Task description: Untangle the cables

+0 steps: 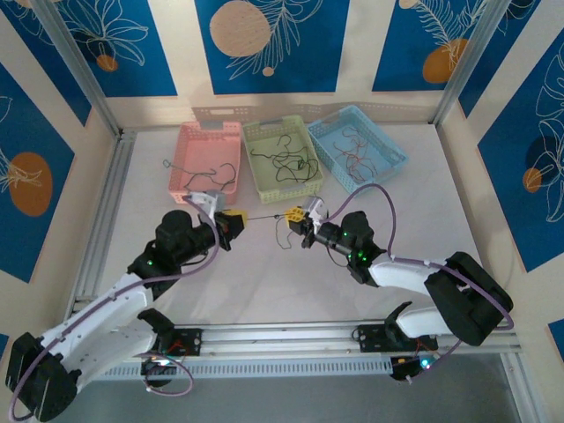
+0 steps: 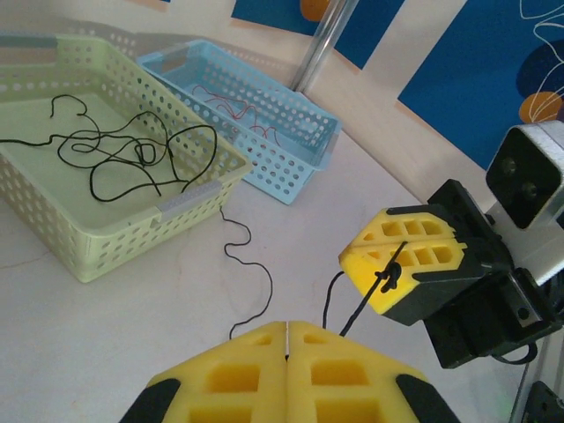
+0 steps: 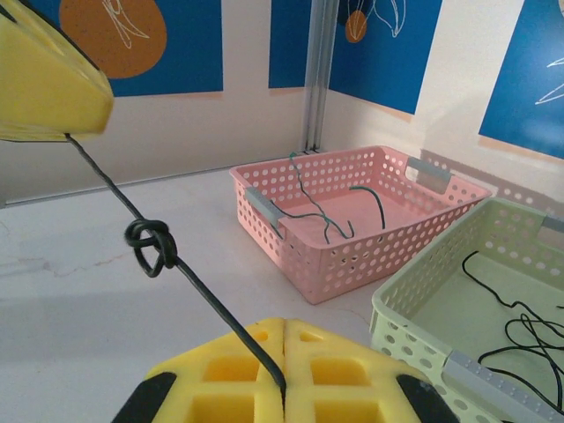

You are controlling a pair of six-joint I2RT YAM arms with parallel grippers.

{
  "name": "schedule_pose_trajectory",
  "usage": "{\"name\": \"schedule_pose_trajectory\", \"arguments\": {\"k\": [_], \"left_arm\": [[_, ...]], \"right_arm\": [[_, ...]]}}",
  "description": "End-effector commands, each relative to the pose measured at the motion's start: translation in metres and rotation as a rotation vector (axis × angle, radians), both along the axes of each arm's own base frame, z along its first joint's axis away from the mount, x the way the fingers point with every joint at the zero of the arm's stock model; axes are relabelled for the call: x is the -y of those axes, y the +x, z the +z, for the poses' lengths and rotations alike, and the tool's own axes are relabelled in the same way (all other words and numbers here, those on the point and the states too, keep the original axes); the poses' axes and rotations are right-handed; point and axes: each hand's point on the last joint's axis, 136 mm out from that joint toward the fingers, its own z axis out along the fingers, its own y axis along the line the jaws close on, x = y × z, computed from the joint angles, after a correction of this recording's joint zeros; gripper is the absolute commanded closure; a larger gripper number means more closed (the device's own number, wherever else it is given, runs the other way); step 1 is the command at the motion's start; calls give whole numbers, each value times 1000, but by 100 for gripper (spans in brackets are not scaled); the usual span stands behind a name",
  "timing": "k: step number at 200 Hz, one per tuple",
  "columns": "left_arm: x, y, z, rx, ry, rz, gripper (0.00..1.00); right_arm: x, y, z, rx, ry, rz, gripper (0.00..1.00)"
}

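A black cable (image 1: 264, 219) is stretched taut above the table between my two grippers. It has a small knot (image 3: 152, 245) along it. My left gripper (image 1: 236, 219) is shut on one end of it (image 2: 287, 328). My right gripper (image 1: 297, 214) is shut on the other end, and the cable enters between its yellow fingertips (image 3: 284, 328). From the left wrist view the knot (image 2: 390, 278) lies against the right gripper's yellow fingers (image 2: 414, 260). A loose black tail (image 2: 251, 264) snakes over the table towards the green basket.
Three baskets stand at the back. The pink one (image 1: 187, 163) holds green cables (image 3: 326, 220), the green one (image 1: 256, 163) black cables (image 2: 132, 154), and the blue one (image 1: 388, 145) red cables (image 2: 242, 110). Aluminium rails edge the table at the left and front.
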Motion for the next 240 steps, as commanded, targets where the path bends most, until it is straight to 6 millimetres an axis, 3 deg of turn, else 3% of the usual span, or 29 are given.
{"name": "schedule_pose_trajectory", "arguments": {"k": [1, 43, 84, 99, 118, 134, 154, 172, 188, 198, 214, 240], "left_arm": [[-16, 3, 4, 24, 54, 76, 100], [-25, -3, 13, 53, 48, 96, 100], [-14, -5, 7, 34, 25, 38, 100], [-10, -4, 1, 15, 37, 25, 50], [-21, 2, -11, 5, 57, 96, 27], [-37, 8, -22, 1, 80, 193, 18], [-51, 13, -40, -7, 112, 271, 17], [-53, 16, -55, -14, 117, 291, 17], [-50, 18, -58, -20, 98, 282, 17], [-48, 19, -58, -12, 96, 271, 17], [-47, 21, -57, -10, 94, 272, 17], [-44, 24, -53, 20, 86, 264, 17]], "right_arm": [[17, 15, 9, 39, 21, -113, 100], [20, 19, 8, 24, 21, -134, 100], [17, 15, 9, 25, 26, -111, 100], [17, 15, 11, 29, 30, -109, 100], [20, 19, 14, 26, 47, -129, 100], [27, 26, 26, 26, 79, -177, 100], [31, 32, 53, 6, 97, -215, 100], [37, 44, 77, -43, 77, -276, 100], [51, 57, 84, -168, 52, -381, 100], [64, 63, 75, -281, 39, -457, 100], [85, 64, 41, -501, 19, -568, 100], [113, 51, -15, -738, -39, -721, 99]]}}
